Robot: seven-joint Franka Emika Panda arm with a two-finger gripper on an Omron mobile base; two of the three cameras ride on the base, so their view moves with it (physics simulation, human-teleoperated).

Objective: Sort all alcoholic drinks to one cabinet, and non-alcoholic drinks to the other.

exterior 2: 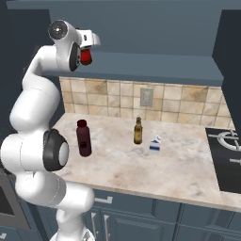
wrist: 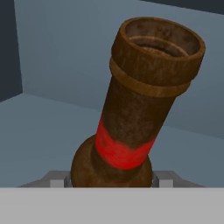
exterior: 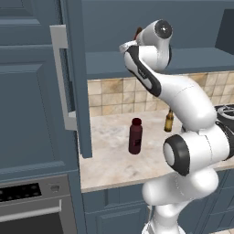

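Both base views looked forward and down from behind the arm, left and right, sharing the counter and maroon bottle. The hand view sat close along a beer bottle's neck.

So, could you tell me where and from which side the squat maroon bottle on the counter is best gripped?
Probably around its wide body, just under the shoulder, coming from the front counter edge. The maroon bottle stands upright and apart from the tan-label beer bottle and small carton. Its cap and neck are short, so they offer little to hold.
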